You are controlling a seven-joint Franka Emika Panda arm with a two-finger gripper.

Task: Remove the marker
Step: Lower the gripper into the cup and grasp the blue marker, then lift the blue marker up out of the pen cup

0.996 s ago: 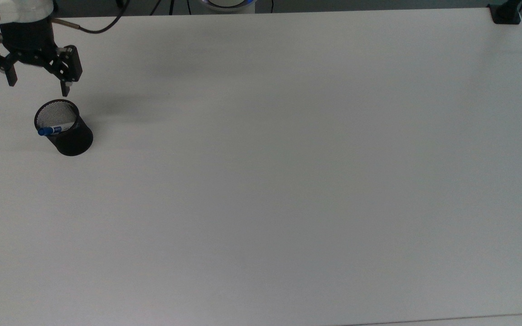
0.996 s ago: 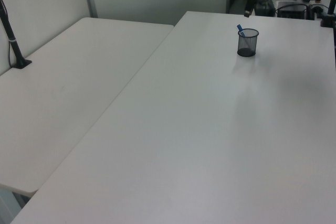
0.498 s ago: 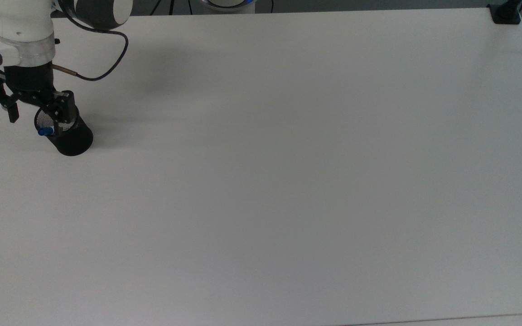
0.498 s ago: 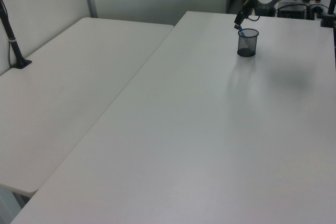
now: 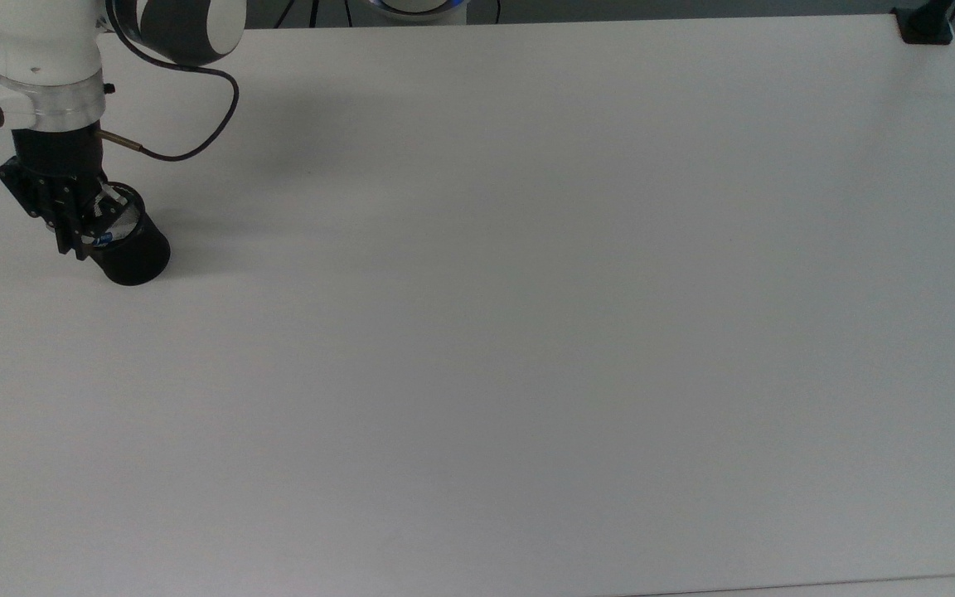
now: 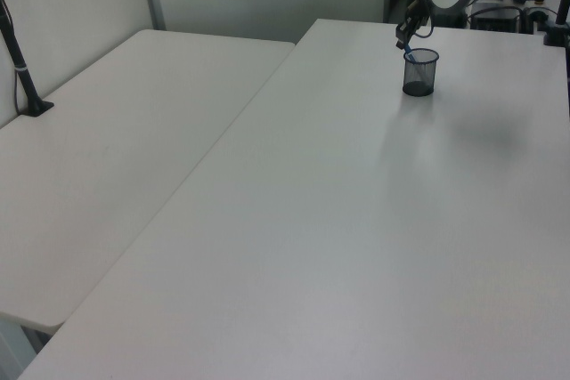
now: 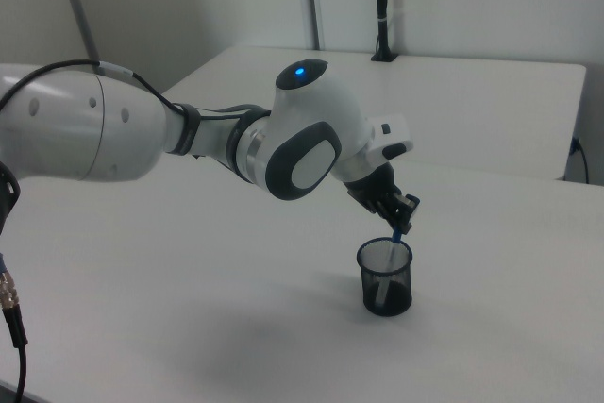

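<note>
Marker cap mostly hidden between the hand fingers in the top view; barrel sits behind the mesh cup wall. Arm cut off by the top view's top edge. Bench cropped at the top view's left and bottom.

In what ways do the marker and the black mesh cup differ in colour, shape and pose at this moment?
Colour: the marker shows blue at its top, while the black mesh cup is black and see-through.
Shape: the marker is slim, and the cup is wide and round.
Pose: the marker leans against the rim with the gripper shut on its top; the cup stands upright on the table.
Both are at the same spot, the marker inside the cup.
</note>
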